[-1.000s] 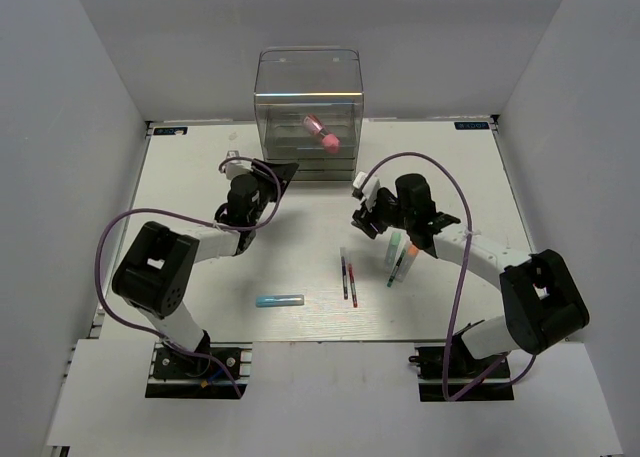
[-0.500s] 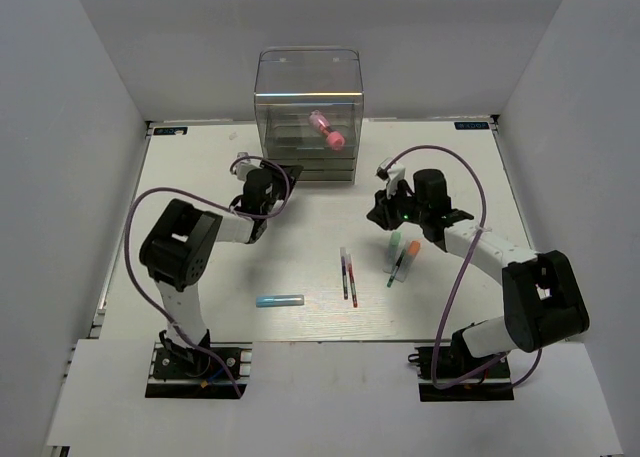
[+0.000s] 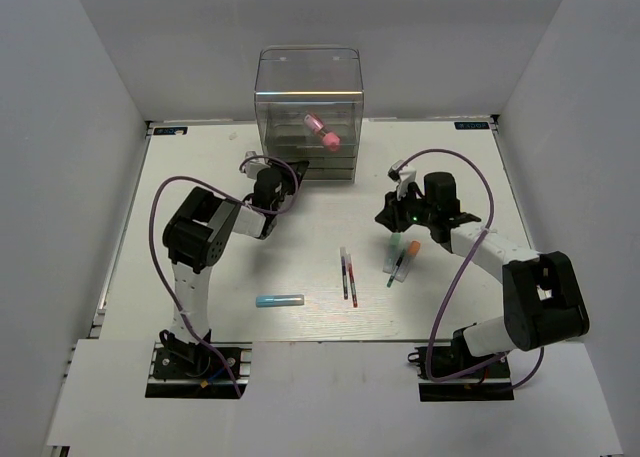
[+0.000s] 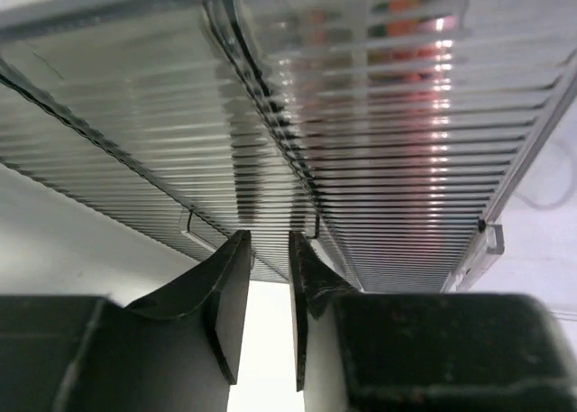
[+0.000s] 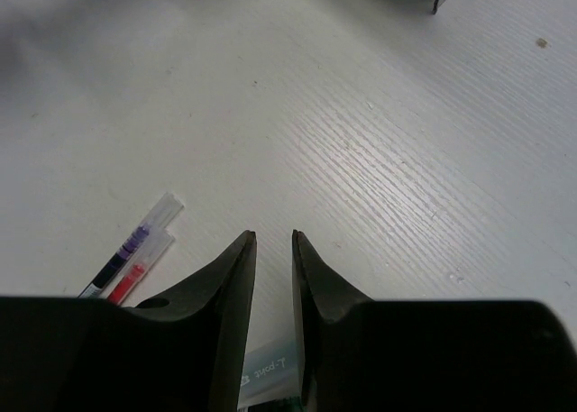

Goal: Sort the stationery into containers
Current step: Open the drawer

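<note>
White table [image 3: 470,167] holds six loose stationery pieces [image 3: 279,300], organiser [image 3: 308,77] one pink cylinder [image 3: 322,131]; left tool [image 4: 268,241], right tool [image 5: 273,238] empty, slightly ajar.

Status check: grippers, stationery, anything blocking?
Left gripper narrowly open, empty, facing organiser drawers. Right gripper narrowly open, empty, over pale green marker. Pink cylinder in organiser; blue stick, pens on table. No obstruction seen.
</note>
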### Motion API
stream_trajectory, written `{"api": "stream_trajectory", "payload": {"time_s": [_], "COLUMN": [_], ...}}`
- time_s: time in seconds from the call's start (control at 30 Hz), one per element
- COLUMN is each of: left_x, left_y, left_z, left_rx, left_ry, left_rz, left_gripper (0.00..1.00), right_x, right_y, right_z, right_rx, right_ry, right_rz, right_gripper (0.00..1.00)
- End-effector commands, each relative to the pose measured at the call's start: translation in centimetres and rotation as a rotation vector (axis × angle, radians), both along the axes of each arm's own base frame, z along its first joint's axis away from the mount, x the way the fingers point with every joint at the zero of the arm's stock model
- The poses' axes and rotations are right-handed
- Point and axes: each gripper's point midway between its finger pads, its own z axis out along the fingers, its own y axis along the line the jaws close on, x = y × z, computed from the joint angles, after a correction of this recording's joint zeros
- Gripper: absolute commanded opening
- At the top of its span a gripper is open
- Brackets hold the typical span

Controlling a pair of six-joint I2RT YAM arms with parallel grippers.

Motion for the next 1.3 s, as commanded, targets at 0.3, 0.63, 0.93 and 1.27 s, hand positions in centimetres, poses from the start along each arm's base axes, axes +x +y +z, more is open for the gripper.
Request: {"api": "stream_trajectory", "payload": {"time_s": [0.3,0.63,0.93,1.27], "left_x": [-3.0,-2.0,-0.4,-0.2], "left_y": [-1.6,-2.3,-2.2,-1.7], "left_z": [5.6,8.3,6.1,4.5], "left_rx": [-0.092,-0.099,-0.050,-0.024], "left_ry": [-0.210,-0.279,-0.196,-0.142], "left_rz": [-0.094,-0.104,-0.062,-0.054], "left_gripper": [0.30,0.34,0.35,0.38], "right_x": [0.5,0.6,0.5,0.6], "right_y": [-0.7,-1.0,-1.3,-1.4], "right_z": [0.1,-0.2,-0.3,-0.1], "right_rx": [0.008,-0.006,-0.012,-0.013], "right_ry": [-0.052,-0.060,-0.059,-0.066], "right_rz": [0.011,0.013,0.007,0.007], "right_gripper": [0.28,0.30,0.30,0.31]}}
